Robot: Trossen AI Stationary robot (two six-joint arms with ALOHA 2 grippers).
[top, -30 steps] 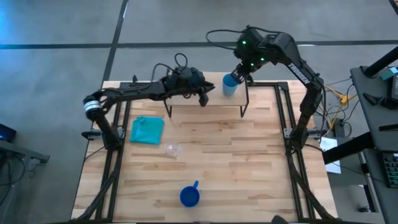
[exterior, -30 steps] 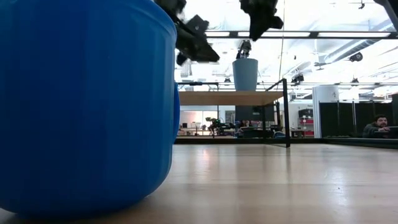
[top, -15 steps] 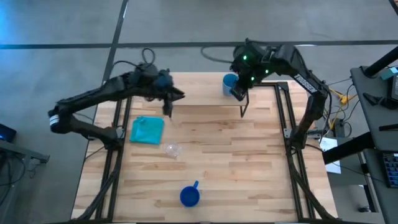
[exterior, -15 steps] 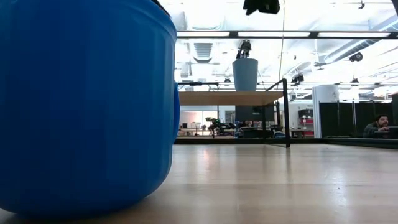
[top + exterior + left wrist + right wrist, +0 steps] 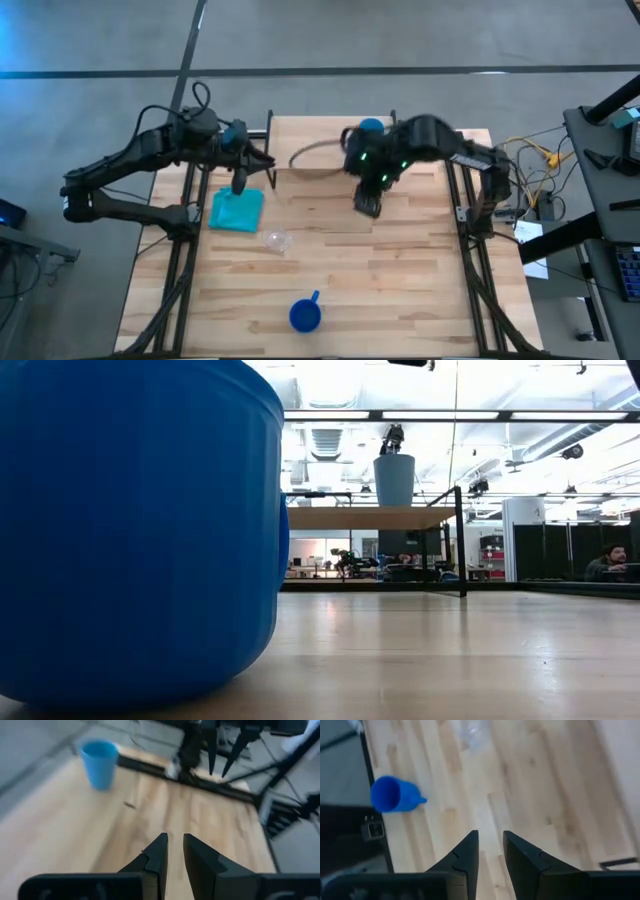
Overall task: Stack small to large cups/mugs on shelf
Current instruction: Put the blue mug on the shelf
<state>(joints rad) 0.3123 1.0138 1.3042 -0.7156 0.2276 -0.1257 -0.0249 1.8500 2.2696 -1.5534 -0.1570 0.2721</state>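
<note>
Both gripper pairs parted, empty, light blue cup [image 5: 394, 479] upright on shelf [image 5: 366, 517], nothing stacked in it.

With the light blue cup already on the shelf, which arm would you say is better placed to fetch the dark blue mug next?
Probably the right. The right gripper, empty, hangs over mid-table, nearer the dark blue handled mug at the front edge, which its wrist view shows. The left gripper hangs above the teal cloth, facing the shelf.

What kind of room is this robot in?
It looks like a big robot lab or workshop. Past the wooden table there are ceiling lights and pipes, black equipment racks, and a person sitting at a desk far off.
</note>
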